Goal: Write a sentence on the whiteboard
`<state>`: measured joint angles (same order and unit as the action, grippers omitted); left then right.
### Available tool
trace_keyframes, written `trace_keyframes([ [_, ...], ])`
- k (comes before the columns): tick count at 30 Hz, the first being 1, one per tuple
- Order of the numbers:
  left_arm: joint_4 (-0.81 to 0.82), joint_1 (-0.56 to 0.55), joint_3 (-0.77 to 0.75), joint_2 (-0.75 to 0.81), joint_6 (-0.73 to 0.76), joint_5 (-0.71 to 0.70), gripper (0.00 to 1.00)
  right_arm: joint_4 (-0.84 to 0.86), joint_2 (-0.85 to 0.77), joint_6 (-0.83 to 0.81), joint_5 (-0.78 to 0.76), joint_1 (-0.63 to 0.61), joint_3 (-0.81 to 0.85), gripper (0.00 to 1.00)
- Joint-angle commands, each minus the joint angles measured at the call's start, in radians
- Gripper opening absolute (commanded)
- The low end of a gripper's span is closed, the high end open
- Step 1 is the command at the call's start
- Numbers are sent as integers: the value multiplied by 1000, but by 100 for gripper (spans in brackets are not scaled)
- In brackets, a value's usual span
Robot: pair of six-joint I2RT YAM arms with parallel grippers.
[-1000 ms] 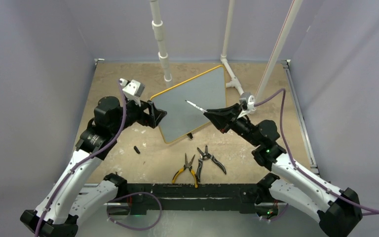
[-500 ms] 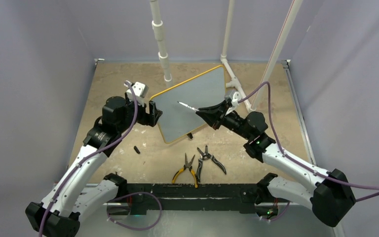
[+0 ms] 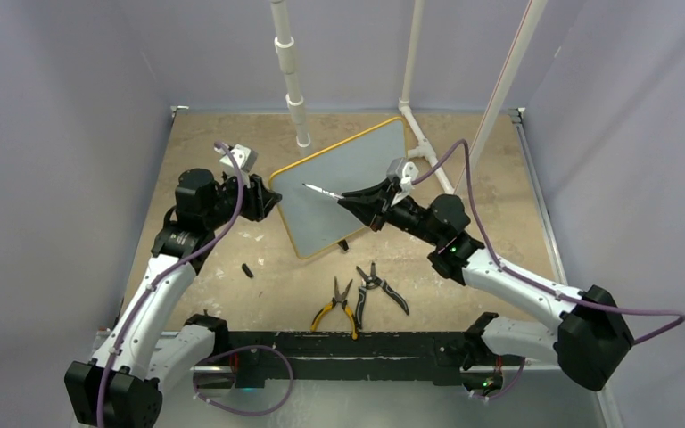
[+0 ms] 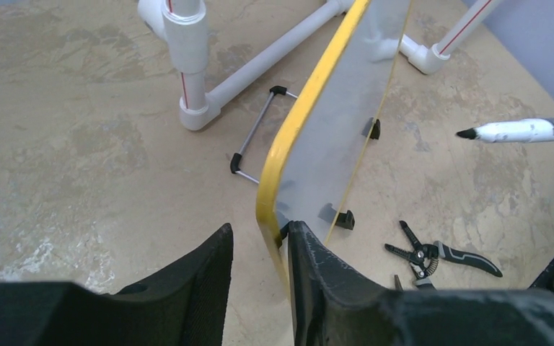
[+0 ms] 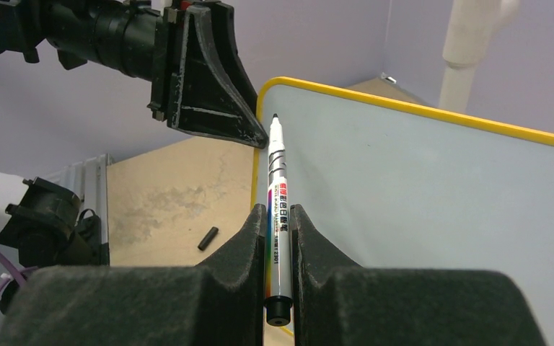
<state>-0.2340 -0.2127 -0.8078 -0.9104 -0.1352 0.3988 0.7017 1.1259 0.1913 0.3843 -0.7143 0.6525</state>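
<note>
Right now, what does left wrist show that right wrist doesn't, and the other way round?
Left wrist only: the wire stand behind the whiteboard, the pliers on the tabletop, and the left gripper straddling the yellow rim, with a gap on one side.
Right wrist only: the right gripper clamped on the marker, the board's face with no writing visible, and a small black piece on the table.
Both: whiteboard, marker, left gripper, tabletop.
</note>
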Motion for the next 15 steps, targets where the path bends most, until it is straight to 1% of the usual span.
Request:
trace_keyframes([
  [1, 73, 18, 14, 0, 12, 103, 29, 28, 40, -67, -53, -46, 66, 0],
  [6, 82, 19, 19, -2, 16, 127, 22, 26, 78, -82, -109, -66, 97, 0],
  [15, 94, 19, 28, -9, 13, 146, 8, 19, 137, -98, -131, -93, 143, 0],
])
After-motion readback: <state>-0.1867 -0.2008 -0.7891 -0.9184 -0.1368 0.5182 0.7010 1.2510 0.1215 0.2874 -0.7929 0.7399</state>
